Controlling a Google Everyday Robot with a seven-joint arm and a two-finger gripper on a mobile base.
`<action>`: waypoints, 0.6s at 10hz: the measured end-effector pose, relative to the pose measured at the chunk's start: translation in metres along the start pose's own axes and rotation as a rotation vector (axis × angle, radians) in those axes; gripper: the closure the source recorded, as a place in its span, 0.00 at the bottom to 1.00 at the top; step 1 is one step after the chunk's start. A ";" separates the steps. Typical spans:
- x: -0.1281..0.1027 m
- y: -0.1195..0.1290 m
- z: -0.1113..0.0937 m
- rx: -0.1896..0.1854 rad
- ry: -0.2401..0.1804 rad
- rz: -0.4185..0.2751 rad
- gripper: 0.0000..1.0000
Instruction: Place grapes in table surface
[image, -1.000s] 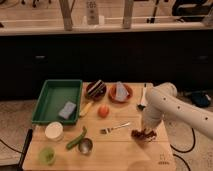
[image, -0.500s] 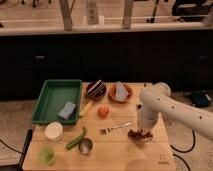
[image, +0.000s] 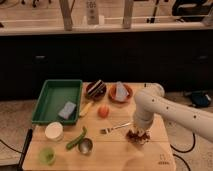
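The grapes (image: 135, 135), a dark reddish lumpy bunch, are at the right-hand part of the light wooden table surface (image: 115, 152), right at or just above the wood. My gripper (image: 138, 131) points down from the white arm (image: 165, 107) that comes in from the right, and it is shut on the grapes from above. The gripper body hides the top of the bunch. A fork (image: 112, 129) lies just left of the grapes.
A green tray (image: 46, 96) with a blue sponge (image: 67, 110) stands at the left. An orange-red fruit (image: 103, 111), a dark bowl (image: 96, 88) and an orange plate (image: 120, 93) are further back. A white cup (image: 54, 131), a green vegetable (image: 76, 138), a metal cup (image: 86, 146) and a green cup (image: 47, 155) are at the front left.
The arm has swung to the left, and the gripper has carried the grapes leftward towards the fork, staying low over the table.
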 end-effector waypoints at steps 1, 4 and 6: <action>-0.001 0.001 -0.008 0.012 0.003 -0.008 0.98; -0.003 0.006 -0.043 0.073 0.013 -0.035 0.98; -0.005 0.007 -0.063 0.118 0.015 -0.063 0.98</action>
